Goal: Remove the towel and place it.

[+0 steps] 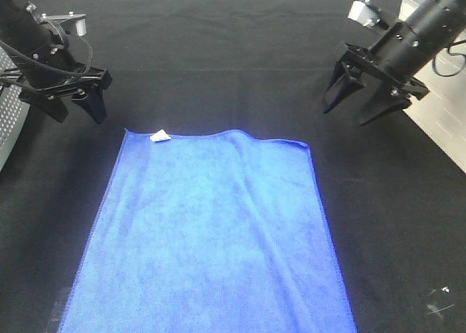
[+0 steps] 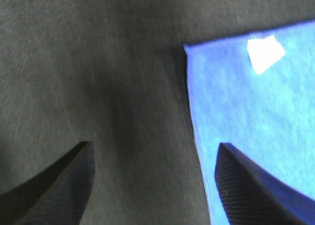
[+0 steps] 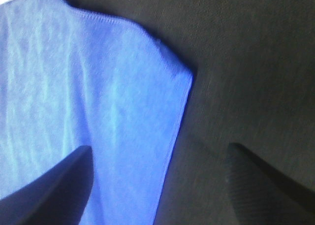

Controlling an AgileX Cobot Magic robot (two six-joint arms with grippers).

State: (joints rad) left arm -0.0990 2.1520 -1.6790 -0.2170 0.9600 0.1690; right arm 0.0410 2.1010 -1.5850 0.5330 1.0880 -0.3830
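Exterior high: towel flat on table; left pincer, right pincer spread wide, empty, near far corners. Step: approach. Next, likely: descend, pinch corners

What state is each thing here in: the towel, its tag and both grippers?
towel: spread flat on the black table cloth, lightly wrinkled, unheld.
white tag: lying at the towel's far left corner.
left gripper: jaws open, empty, near the tag corner.
right gripper: jaws open, empty, near the far right corner.
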